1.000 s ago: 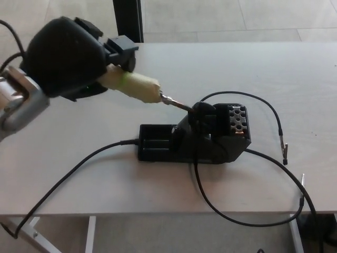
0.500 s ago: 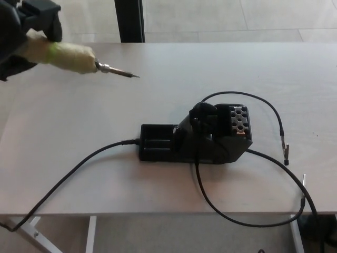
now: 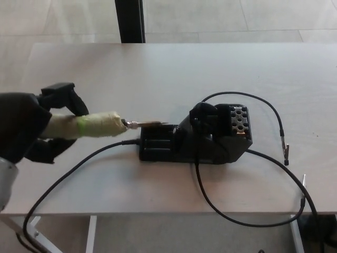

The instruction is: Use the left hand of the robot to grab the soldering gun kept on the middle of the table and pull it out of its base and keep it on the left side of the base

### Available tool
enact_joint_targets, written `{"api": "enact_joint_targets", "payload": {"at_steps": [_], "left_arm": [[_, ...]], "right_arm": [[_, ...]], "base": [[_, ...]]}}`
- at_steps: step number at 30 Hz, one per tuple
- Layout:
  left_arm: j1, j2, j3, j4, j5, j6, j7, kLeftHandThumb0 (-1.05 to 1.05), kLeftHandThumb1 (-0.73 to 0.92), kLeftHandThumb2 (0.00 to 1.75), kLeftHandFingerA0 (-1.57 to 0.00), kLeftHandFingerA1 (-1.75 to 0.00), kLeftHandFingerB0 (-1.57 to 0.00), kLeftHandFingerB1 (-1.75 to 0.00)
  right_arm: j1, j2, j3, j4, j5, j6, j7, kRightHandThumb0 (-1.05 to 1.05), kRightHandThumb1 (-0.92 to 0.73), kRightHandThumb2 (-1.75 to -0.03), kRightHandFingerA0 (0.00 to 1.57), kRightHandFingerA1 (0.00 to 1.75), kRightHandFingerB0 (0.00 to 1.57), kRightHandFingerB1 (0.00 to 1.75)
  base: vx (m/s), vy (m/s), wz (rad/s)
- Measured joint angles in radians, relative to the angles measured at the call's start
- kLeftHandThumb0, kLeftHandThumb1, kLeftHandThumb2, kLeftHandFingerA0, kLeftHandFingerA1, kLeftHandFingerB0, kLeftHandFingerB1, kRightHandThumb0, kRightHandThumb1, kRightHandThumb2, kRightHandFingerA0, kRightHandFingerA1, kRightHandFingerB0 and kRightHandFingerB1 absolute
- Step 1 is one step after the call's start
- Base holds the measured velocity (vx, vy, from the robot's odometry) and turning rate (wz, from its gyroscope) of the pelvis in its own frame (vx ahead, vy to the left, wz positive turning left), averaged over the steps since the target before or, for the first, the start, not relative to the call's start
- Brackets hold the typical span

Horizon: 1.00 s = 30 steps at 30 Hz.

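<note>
the robot's black left hand [image 3: 31, 132] is wrapped around the cream-taped handle of the soldering gun [image 3: 87, 126], thumb above and fingers below, holding it level over the pale wooden table [image 3: 174, 68]. the gun is out of its black plastic base [image 3: 197, 137], on the base's left, its metal tip [image 3: 152, 124] just reaching the base's near end. a black cable [image 3: 73, 168] trails off the table's front edge

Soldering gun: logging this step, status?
Left robot hand shut on soldering gun. Gun out of base, tip over its left end. Right hand unseen.
</note>
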Motion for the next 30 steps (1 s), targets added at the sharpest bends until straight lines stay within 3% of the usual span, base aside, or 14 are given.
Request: {"api": "enact_joint_targets", "payload": {"at_steps": [12,13,14,15,17,18,19,20,21,22,23,24,27,30], "left_arm": [[0.045,-0.046,-0.043,0.004,0.006,0.055,-0.010,-0.12,0.55,1.26,-0.96,-1.75,-0.81,-1.56],[0.050,-0.043,-0.050,0.005,0.006,0.055,-0.013,-0.18,0.57,1.22,-1.23,-1.47,-0.96,-1.29],[0.053,-0.041,-0.054,0.006,0.006,0.055,-0.017,-0.18,0.57,1.22,-1.23,-1.47,-0.96,-1.29],[0.054,-0.039,-0.058,0.006,0.006,0.055,-0.020,-0.13,0.59,1.20,-0.94,-1.75,-0.78,-1.56],[0.058,-0.032,-0.065,0.007,0.006,0.056,-0.030,-0.14,0.61,1.17,-0.93,-1.75,-0.77,-1.53],[0.059,-0.028,-0.067,0.007,0.006,0.056,-0.036,-0.15,0.62,1.04,-0.97,-1.61,-0.76,-1.04],[0.059,-0.026,-0.069,0.007,0.006,0.058,-0.040,-0.19,0.71,0.78,-0.83,-1.36,-0.54,-0.69],[0.059,-0.023,-0.073,0.007,0.007,0.062,-0.045,-0.36,0.56,0.87,-0.62,-0.89,-0.27,-0.54],[0.059,-0.018,-0.079,0.007,0.009,0.066,-0.052,-0.39,0.68,0.60,-0.37,-0.68,-0.10,-0.33],[0.059,-0.006,-0.091,0.007,0.015,0.072,-0.063,-0.46,0.66,0.60,-0.17,-0.53,0.00,-0.20],[0.059,0.009,-0.103,0.004,0.021,0.081,-0.078,-0.46,0.66,0.60,-0.17,-0.53,0.00,-0.20],[0.059,0.020,-0.112,-0.002,0.029,0.093,-0.094,-0.52,0.65,0.60,0.00,-0.16,0.00,0.00],[0.059,0.041,-0.132,-0.027,0.046,0.122,-0.135,-0.56,0.65,0.59,0.00,0.00,0.00,0.00],[0.058,0.058,-0.151,-0.053,0.063,0.156,-0.179,-0.66,0.58,0.76,0.00,0.00,0.00,0.00]], "right_arm": [[-0.012,0.000,-0.005,-0.014,0.003,0.000,0.000,-0.42,-0.64,-0.59,0.81,0.59,0.51,0.41],[-0.013,0.000,-0.005,-0.014,0.003,0.000,-0.001,-0.41,-0.63,-0.59,0.81,0.59,0.51,0.40],[-0.013,0.000,-0.005,-0.014,0.003,0.000,-0.001,-0.41,-0.63,-0.59,0.81,0.59,0.51,0.40],[-0.013,0.000,-0.005,-0.014,0.004,0.000,0.000,-0.42,-0.63,-0.59,0.81,0.60,0.51,0.41],[-0.012,0.000,-0.006,-0.015,0.004,0.000,0.000,-0.42,-0.63,-0.59,0.81,0.59,0.51,0.41],[-0.012,0.000,-0.006,-0.014,0.005,0.000,0.000,-0.41,-0.64,-0.59,0.81,0.59,0.52,0.41],[-0.012,0.000,-0.006,-0.014,0.005,0.000,0.000,-0.41,-0.64,-0.59,0.82,0.59,0.52,0.41],[-0.013,0.000,-0.007,-0.014,0.005,0.000,0.000,-0.42,-0.63,-0.59,0.82,0.59,0.52,0.41],[-0.013,0.000,-0.007,-0.013,0.006,0.000,0.000,-0.42,-0.63,-0.59,0.81,0.59,0.52,0.41],[-0.015,0.000,-0.008,-0.011,0.006,0.000,0.000,-0.43,-0.62,-0.59,0.81,0.58,0.52,0.41],[-0.017,0.000,-0.008,-0.010,0.006,0.000,0.000,-0.43,-0.62,-0.59,0.81,0.58,0.52,0.41],[-0.017,0.000,-0.009,-0.010,0.006,0.000,0.000,-0.43,-0.63,-0.59,0.83,0.63,0.51,0.40],[-0.019,0.000,-0.008,-0.010,0.006,0.000,0.000,-0.42,-0.66,-0.60,0.82,0.64,0.50,0.40],[-0.019,0.000,-0.007,-0.010,0.005,0.000,0.000,-0.42,-0.66,-0.60,0.81,0.63,0.49,0.39]], "base": [[0.00,0.000,0.00],[0.00,0.000,0.00],[0.00,0.000,0.00],[0.00,0.000,0.00],[0.00,0.000,0.00],[0.00,0.000,0.00],[0.00,0.000,0.00],[0.00,0.000,0.00],[0.00,0.000,0.00],[0.00,0.000,0.00],[0.00,0.000,0.00],[0.00,0.000,0.00],[0.00,0.000,0.00],[0.00,0.000,0.00]]}}
